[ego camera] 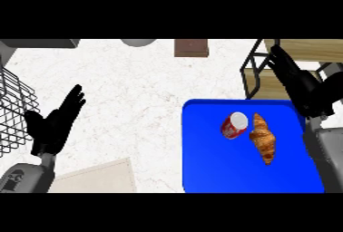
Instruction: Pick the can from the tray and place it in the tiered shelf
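Currently, your stock stands as follows.

Item: can (234,125), red with a white end, standing upright on the blue tray (214,172). It sits in the tray's far half, just beside a croissant (264,139), which lies to its right. No hand touches it.

Item: tiered shelf (258,68), dark wire frame with wooden boards, at the far right of the counter (134,99), just beyond the tray's far edge. No can shows on the visible part of it.

Item: right hand (298,84), raised over the tray's far right corner in front of the shelf, fingers straight and spread apart, holding nothing.

Item: left hand (57,122), at the view's left near a wire basket (12,113), fingers up and relaxed, resting.

Status, as your judgement: nothing of the task is done yet. The pick, the carry and the placing on the shelf all remain. You would next need the right hand brought down and to the left onto the can, clear of the croissant beside it.
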